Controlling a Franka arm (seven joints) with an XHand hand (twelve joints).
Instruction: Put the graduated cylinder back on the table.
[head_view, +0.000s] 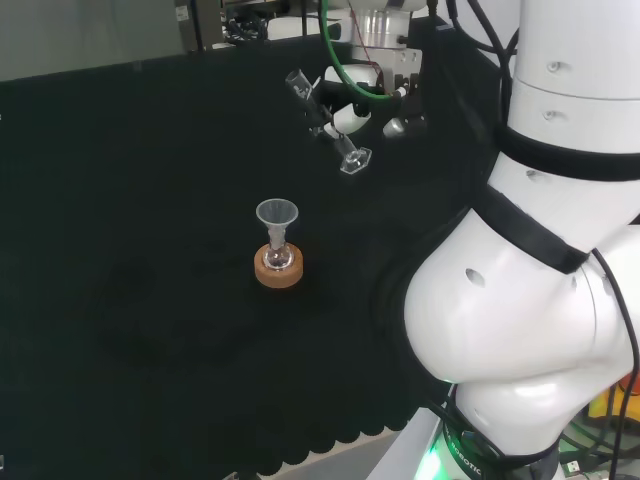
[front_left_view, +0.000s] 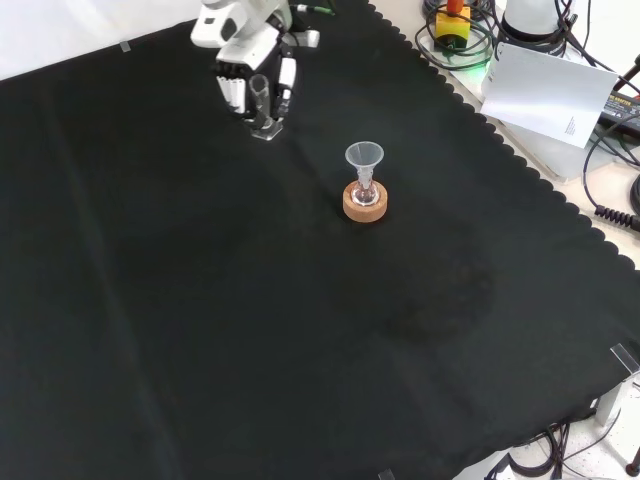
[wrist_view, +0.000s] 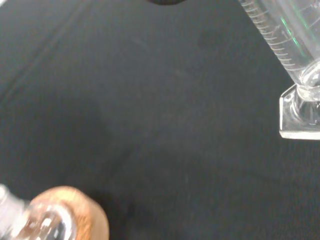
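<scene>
Overhead, robot hand curled round tilted graduated cylinder, above black cloth

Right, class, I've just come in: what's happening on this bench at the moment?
The robot's hand is holding a clear graduated cylinder, fingers curled round its tube. In the head view the cylinder is tilted, its base lower than its mouth and apparently not yet set down on the black cloth. Apart from it stands a small flask on a cork ring with a funnel in its neck, untouched.
</scene>
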